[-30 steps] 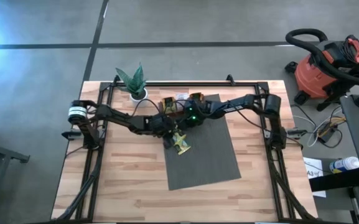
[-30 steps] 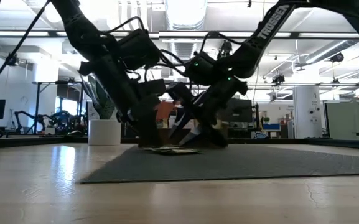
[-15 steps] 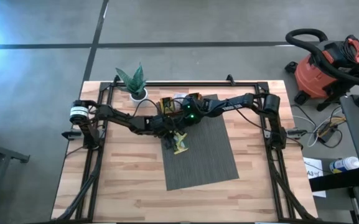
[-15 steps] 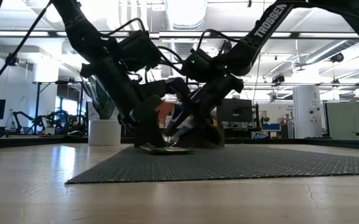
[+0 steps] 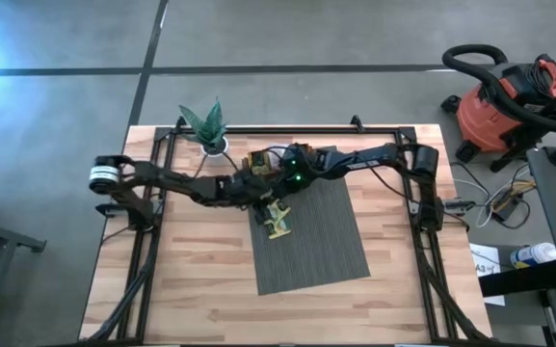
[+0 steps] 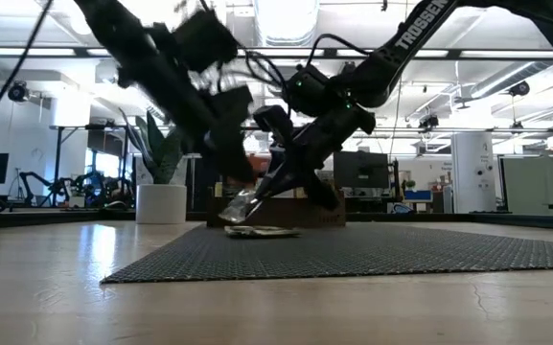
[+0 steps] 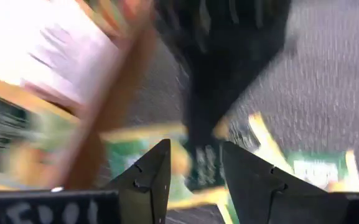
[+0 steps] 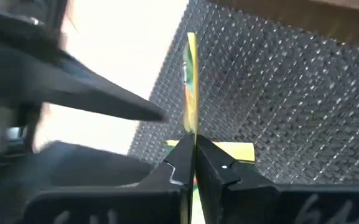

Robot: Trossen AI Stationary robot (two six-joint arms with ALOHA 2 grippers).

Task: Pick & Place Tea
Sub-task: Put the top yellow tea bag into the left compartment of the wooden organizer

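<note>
Sachet (image 8: 191, 87) pinched edge-on by right gripper (image 8: 195, 163); slip risked. Left gripper (image 7: 195, 169) spread, collision possible.

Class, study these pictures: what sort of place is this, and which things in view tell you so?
Probably a robotics lab or workshop. Two dark robot arms are mounted on a black frame around a wooden table, a red shop vacuum stands on the concrete floor, and the low view shows a large hall with strip lights.

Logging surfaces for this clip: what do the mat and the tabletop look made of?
The mat looks like coarse woven grey fabric or vinyl mesh, its weave plainly visible. The tabletop looks like light wood planks with visible grain and joints, lightly glossy in the low view.
</note>
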